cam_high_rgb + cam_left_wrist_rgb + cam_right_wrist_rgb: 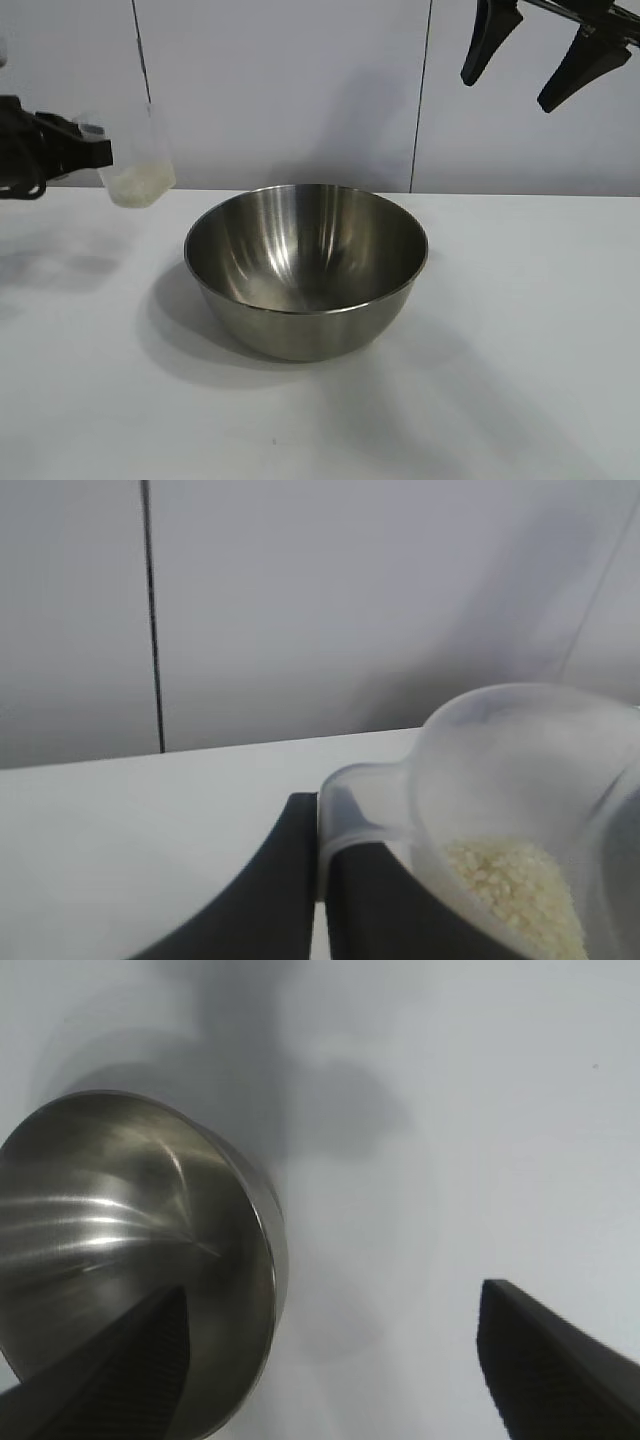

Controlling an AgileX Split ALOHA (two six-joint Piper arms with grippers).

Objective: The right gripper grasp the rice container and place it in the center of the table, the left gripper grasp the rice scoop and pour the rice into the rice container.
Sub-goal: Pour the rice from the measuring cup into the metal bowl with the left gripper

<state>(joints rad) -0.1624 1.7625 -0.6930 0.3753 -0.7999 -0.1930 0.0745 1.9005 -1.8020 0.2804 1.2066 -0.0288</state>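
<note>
Exterior view: the left gripper (100, 152) comes in from the left edge, raised off the bench (520, 330), its fingers pinched on the side tab of the rice scoop (135, 160). The scoop hangs just beyond the fingertips, roughly upright, and holds a low layer of rice (138, 185) in its bottom part; the upper part of the cup is clear. From the left wrist view the two dark fingers (280, 890) press together on the tab, with the scoop (520, 780) beside them and the pale grains (515, 885) heaped in its base.

The rice container (306, 268) stands on the bench below and to the right of the left gripper, apart from the scoop. Its inside shows only bare polished steel with reflections; no grains can be seen in it.

The right gripper (540, 60) hangs high at the upper right, fingers spread wide and holding nothing. In the right wrist view the container (130, 1260) lies under and past one finger (120, 1380), while bare bench (450, 1160) fills the space between the fingers.

Count: one scoop, one container, two grippers.

Open bench lies in front of the container and to its right. The scoop's lower edge sits above the level of the container's rim, with a gap of bare bench showing between them.
</note>
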